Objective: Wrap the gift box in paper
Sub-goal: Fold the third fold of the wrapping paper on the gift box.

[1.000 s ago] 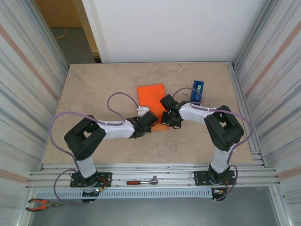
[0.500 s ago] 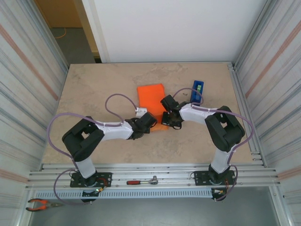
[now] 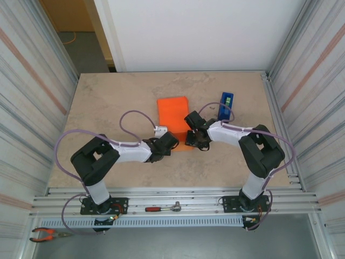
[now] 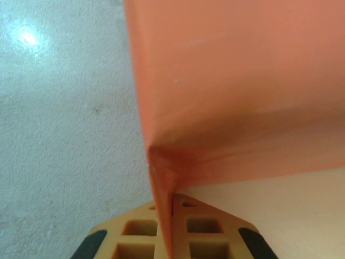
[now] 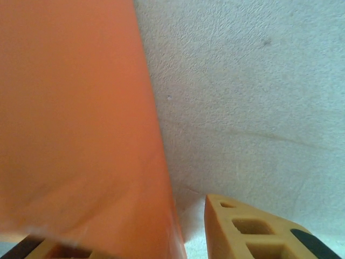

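The paper [image 3: 172, 112] is seen in the top view as a bright orange rectangle near the middle of the counter [image 3: 113, 102], its long side running away from the arms. Whether the box sits inside it cannot be told, since nothing is distinguished from the orange skin. A blue tape dispenser [image 3: 226, 106] stands just to the right of the paper, apart from it.

Both arms are reached inward to the near end of the paper. The left gripper [image 3: 168, 142] is set at its near left corner and the right gripper [image 3: 193, 138] at its near right edge.

In the left wrist view, a raised fold of paper is pinched between the two tan fingers [image 4: 207, 227], which are pressed together with the thin orange edge clamped in the slit. Above them a creased corner is formed where the paper turns upward.

In the right wrist view, the jaws are held apart. One finger [image 5: 250, 229] is seen clear of the paper, with bare counter between it and the orange edge; the other is largely covered by the sheet. Nothing is gripped there.

A ratchet wrench [image 3: 163, 208] and pliers [image 3: 47, 233] are left on the front rails.
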Available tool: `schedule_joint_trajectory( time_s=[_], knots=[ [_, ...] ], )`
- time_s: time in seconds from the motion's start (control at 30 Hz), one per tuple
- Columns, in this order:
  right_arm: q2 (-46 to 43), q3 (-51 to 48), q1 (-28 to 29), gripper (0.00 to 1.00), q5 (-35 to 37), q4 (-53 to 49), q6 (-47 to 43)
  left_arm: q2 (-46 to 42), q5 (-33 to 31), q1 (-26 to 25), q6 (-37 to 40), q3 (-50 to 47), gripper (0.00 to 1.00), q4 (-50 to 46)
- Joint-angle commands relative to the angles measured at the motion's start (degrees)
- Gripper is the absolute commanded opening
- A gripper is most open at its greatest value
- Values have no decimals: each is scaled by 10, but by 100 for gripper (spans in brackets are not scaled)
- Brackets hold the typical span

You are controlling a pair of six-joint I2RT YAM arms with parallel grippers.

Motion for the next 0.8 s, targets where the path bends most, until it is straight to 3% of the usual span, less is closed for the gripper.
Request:
schedule_joint_trajectory(
  time_s=[0.0, 0.3, 0.63, 0.7, 0.77],
  knots=[
    [-29, -11, 2, 38, 4, -21, 5, -24, -7, -8, -12, -12, 0, -4],
    [-39, -17, 3, 38, 1, -22, 7, -43, -16, -20, -21, -33, 0, -12],
    [-32, -27, 10, 32, -4, -13, 8, -42, -18, -21, -28, -39, 0, -14],
    [-26, -24, 14, 26, -6, -13, 7, -38, -17, -21, -28, -36, 0, -14],
    [-25, -21, 19, 13, -6, -11, 7, -36, -16, -21, -29, -35, 0, -13]
  ],
)
